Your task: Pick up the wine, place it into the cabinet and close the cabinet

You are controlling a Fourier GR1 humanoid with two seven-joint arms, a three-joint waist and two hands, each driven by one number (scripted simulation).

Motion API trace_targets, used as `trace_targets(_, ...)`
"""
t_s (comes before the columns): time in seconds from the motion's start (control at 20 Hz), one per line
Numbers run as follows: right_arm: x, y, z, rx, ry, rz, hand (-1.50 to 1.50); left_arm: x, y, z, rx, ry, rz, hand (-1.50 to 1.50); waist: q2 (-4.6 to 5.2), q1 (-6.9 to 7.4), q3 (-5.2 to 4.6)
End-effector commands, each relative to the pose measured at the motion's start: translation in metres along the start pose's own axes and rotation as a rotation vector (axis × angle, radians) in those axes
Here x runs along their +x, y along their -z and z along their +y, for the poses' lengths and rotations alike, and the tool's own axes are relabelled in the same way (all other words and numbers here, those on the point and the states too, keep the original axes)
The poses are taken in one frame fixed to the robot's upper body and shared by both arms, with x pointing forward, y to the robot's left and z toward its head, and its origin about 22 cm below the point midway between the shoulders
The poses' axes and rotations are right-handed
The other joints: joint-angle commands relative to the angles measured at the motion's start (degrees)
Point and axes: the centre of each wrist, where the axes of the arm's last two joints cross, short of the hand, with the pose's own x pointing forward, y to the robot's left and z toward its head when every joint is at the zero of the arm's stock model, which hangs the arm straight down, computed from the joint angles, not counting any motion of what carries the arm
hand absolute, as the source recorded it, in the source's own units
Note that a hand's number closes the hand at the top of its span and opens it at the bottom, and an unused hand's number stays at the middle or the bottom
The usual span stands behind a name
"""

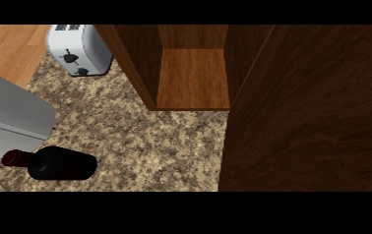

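The wine bottle [54,163] is dark, almost black, with a dark red neck pointing left. It lies on its side on the speckled stone counter [145,134] at the lower left. The wooden cabinet [193,78] stands open at the top centre, its inner shelf bare. Its dark door [298,110] is swung wide and fills the right side of the view. A grey box-like object shows at the left edge, just above the bottle. No hand shows anywhere.
A white toaster [78,48] stands at the top left, beside the cabinet's left wall. Light wooden floor [18,46] shows beyond the counter's left edge. The open door covers the counter on the right.
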Motion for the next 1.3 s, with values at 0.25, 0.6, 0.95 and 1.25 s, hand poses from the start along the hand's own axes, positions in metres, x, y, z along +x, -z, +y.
trace_targets(0.25,0.018,-0.010,0.009,0.028,0.041,-0.041,-1.50,-0.061,0.015,0.025,-0.001,0.010,0.097,-1.50,0.06,-0.23,-0.03)
trace_targets(0.6,-0.001,-0.001,0.004,0.017,0.056,-0.047,-1.50,-0.104,-0.004,0.037,0.001,0.029,0.123,-1.50,0.07,0.02,0.00)
trace_targets(0.95,0.019,-0.019,0.020,0.017,0.052,-0.047,-1.50,-0.154,0.003,0.048,-0.019,0.002,0.173,-1.50,0.03,-0.46,-0.06)
trace_targets(1.25,0.009,-0.013,-0.003,0.027,0.035,-0.031,-1.50,-0.176,-0.025,0.061,-0.004,-0.021,0.180,-1.50,0.07,-0.12,0.00)
